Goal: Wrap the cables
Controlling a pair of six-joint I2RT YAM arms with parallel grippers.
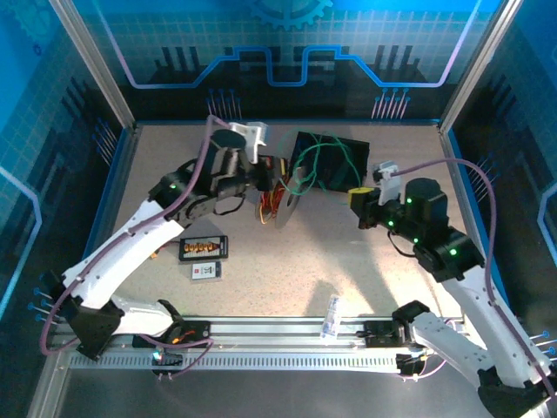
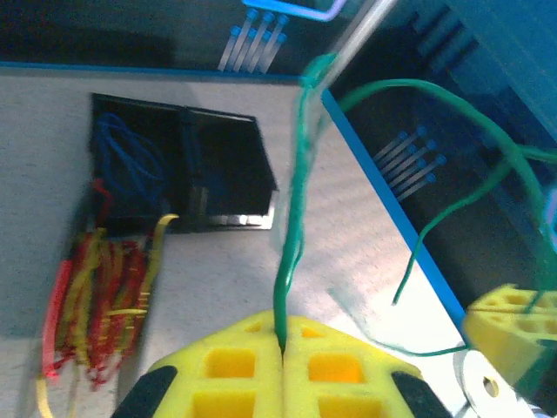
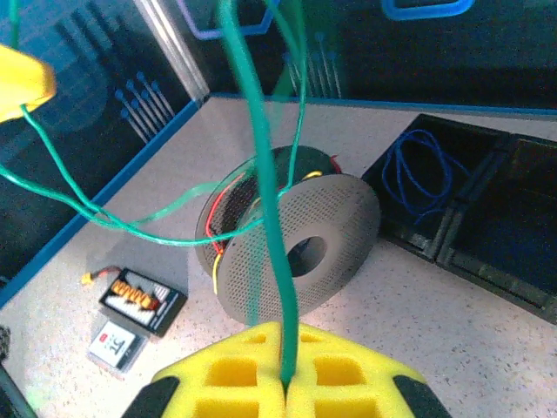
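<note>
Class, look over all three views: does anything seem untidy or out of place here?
The green cable sprawls in loose airborne loops by the perforated spool, pinched by both the left gripper and right gripper, not wound on.

We note blue back wall point(image 1: 287, 52), circuit pattern, across top of frame. Blue side walls point(image 1: 35, 174) left and right. Metal corner posts point(image 1: 91, 65) slant in upper corners. Speckled beige tabletop point(image 1: 287, 287) in centre, brighter right of middle. Grey metal rail point(image 1: 261, 329) along bottom.
</note>
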